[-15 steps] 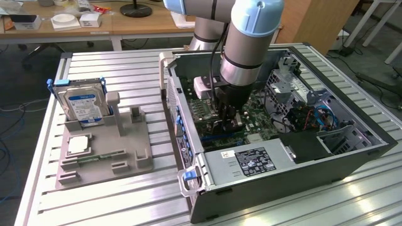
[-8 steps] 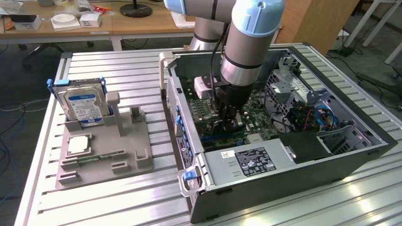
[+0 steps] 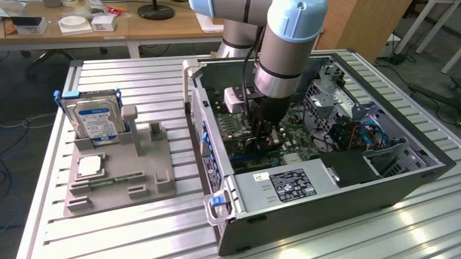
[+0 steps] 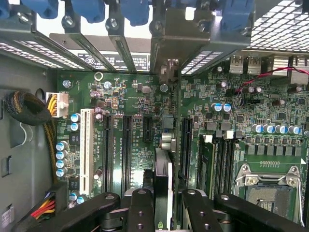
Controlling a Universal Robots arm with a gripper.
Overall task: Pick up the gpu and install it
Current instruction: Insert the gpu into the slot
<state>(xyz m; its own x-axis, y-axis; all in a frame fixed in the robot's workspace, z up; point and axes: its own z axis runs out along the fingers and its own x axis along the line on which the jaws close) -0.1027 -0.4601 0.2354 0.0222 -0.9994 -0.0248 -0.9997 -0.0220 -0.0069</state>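
Inside the open case [image 3: 324,216], gripper [image 3: 264,143] grips gpu [image 4: 162,169] edge-on over motherboard [image 4: 135,92].

- the gpu [image 4: 162,176]: dark edge-on, with a pale grey strip.
- gripper [image 4: 164,205]: black.
- arm [image 3: 281,65]: silver, with light blue caps.
- motherboard [image 4: 140,96]: green, with black slots and one white slot [image 4: 87,145].
- case [image 3: 346,199]: black outside, grey metal inside.
- clips [image 4: 91,8]: blue.
- hard drive [image 3: 96,121]: silver, with a blue-and-white label.
- fixture [image 3: 122,167]: plain grey.
- table [image 3: 144,75]: silver, ribbed in parallel slats.
- power supply [image 3: 288,186]: silver, with a black label.
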